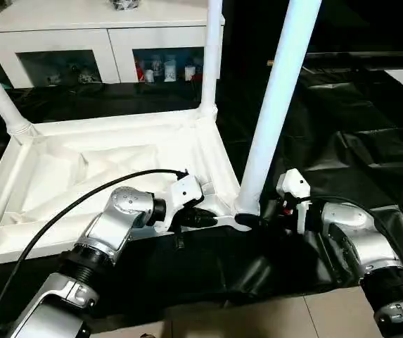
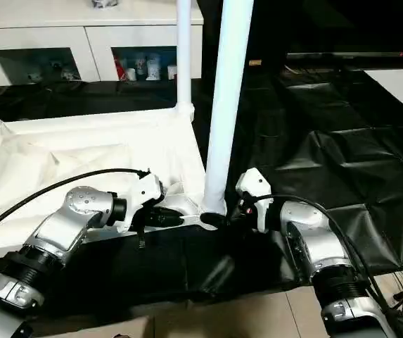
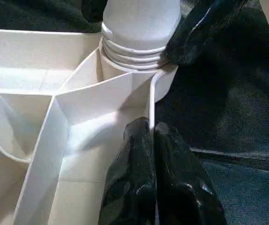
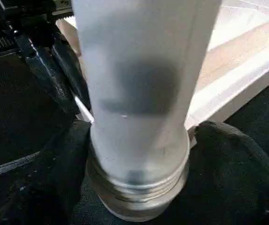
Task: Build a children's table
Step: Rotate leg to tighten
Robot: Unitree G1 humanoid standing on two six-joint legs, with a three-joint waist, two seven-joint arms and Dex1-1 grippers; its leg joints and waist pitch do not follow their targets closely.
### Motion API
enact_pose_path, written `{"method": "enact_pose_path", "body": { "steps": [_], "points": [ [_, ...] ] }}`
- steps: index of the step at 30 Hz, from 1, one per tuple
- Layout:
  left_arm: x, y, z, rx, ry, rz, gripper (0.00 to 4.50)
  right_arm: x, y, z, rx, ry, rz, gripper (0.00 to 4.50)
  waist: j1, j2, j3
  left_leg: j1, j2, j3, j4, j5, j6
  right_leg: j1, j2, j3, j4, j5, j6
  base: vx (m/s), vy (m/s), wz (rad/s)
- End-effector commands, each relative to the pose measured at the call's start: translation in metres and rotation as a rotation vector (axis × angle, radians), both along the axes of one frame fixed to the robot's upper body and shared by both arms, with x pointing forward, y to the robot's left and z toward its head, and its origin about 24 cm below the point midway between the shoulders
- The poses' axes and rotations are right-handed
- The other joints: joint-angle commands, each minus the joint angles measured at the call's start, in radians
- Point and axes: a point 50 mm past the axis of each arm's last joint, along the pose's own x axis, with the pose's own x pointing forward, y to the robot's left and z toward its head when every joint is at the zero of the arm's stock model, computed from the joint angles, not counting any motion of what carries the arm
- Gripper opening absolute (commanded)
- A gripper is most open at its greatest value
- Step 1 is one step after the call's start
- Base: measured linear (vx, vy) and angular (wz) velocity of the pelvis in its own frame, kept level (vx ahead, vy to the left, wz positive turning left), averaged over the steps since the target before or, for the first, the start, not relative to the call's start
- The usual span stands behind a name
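The left gripper is pinching the white ribbed plastic tabletop's rim; the right gripper, at three o'clock, is straddling the white tapered leg (threads showing), risking cross-threading.

White table — black sheet

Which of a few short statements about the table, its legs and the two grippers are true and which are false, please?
1. The table top lies upside down on the black sheet. True.
2. The left gripper is wide open and away from the table. False: its fingers are pinched shut on the table's thin rim.
3. The nearest leg stands upright in a corner socket. True.
4. The right gripper has its fingers on either side of that leg's base. True.
5. The nearest leg lies flat on the sheet. False: it rises straight up.
6. The cabinet behind is black. False: it is white.
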Motion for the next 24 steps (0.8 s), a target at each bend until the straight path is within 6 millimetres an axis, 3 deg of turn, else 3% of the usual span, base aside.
{"method": "enact_pose_path", "body": {
  "steps": [1,10,24],
  "points": [
    [-0.0053,-0.0057,0.0003,-0.010,0.012,-0.051,0.00,0.0024,0.0001,0.0000,-0.023,-0.001,-0.001,3.50,0.002,-0.013,-0.060,0.018,0.036,-0.014,-0.070,-0.222,0.084,0.047,-0.036,0.016,-0.060,-0.160,-0.266,0.000,0.000,0.00],
    [-0.0078,-0.0023,-0.0035,0.046,0.008,-0.073,0.00,0.0030,0.0013,-0.0017,-0.028,0.002,-0.005,2.77,0.001,-0.012,-0.062,0.017,0.036,-0.015,-0.069,-0.205,0.089,0.049,-0.036,0.016,-0.057,-0.141,-0.269,0.000,0.000,0.00],
    [-0.0060,0.0016,-0.0056,0.084,0.026,-0.051,0.00,0.0064,0.0059,-0.0032,-0.007,-0.015,-0.054,2.69,-0.001,-0.011,-0.063,0.019,0.035,-0.013,-0.066,-0.200,0.091,0.050,-0.035,0.016,-0.054,-0.121,-0.280,0.000,0.000,0.00]
  ]
}}
